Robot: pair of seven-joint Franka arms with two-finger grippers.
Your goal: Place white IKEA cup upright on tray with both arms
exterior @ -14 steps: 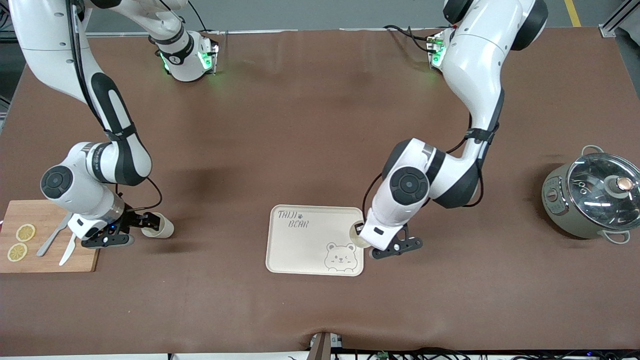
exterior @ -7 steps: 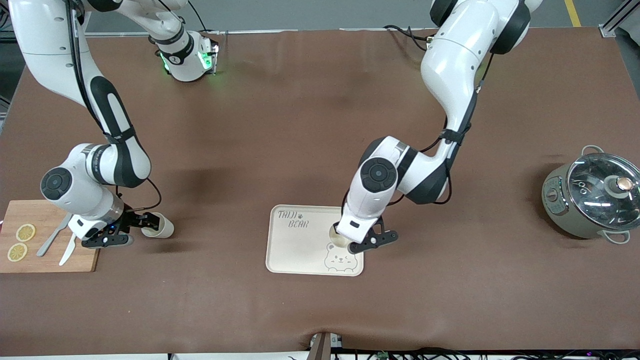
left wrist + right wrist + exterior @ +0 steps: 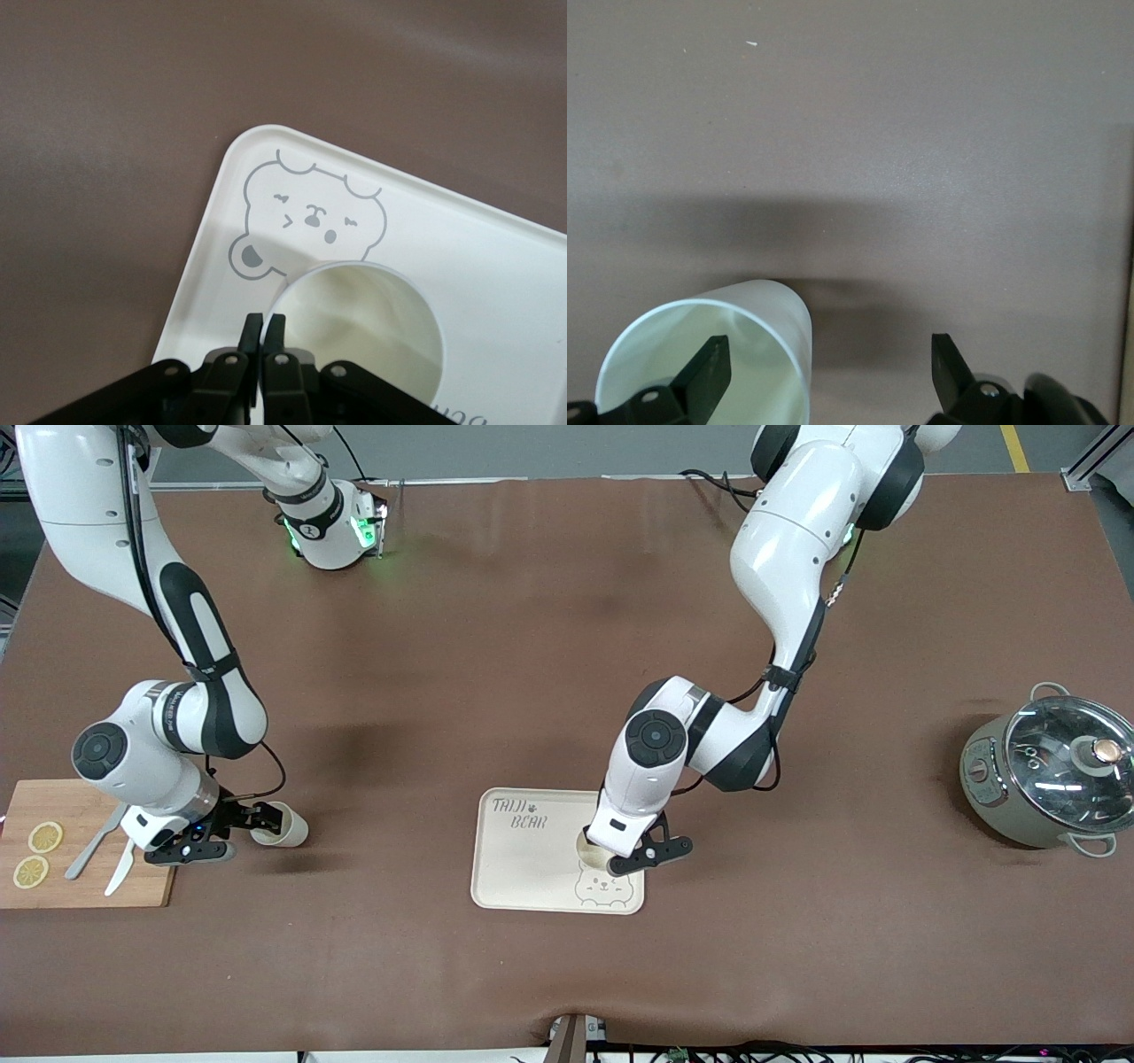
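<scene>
— Where do we find the cup?

— In the lower middle of the front view, upright, with its mouth facing up. It is over the tray, at the corner with the bear drawing, on the side toward the left arm's end of the table. We cannot tell whether its base touches the tray.

— And what holds it?

— The left gripper comes down on it from above. Its fingers are pressed nearly together, pinching the cup's wall at the rim.

— What do we see farther out?

— A second cup lies on its side on the brown table, low in the front view toward the right arm's end. The right gripper waits there with its fingers spread wide, one inside that cup's mouth and the other out over bare table.

— And past that?

— Just beside the right gripper lies a wooden cutting board, at the left edge of the front view, a little below mid-height. It carries two lemon slices, a fork and a knife.

— Anything at the other end?

— A pot with a glass lid stands at mid-height, well apart from the tray.
</scene>
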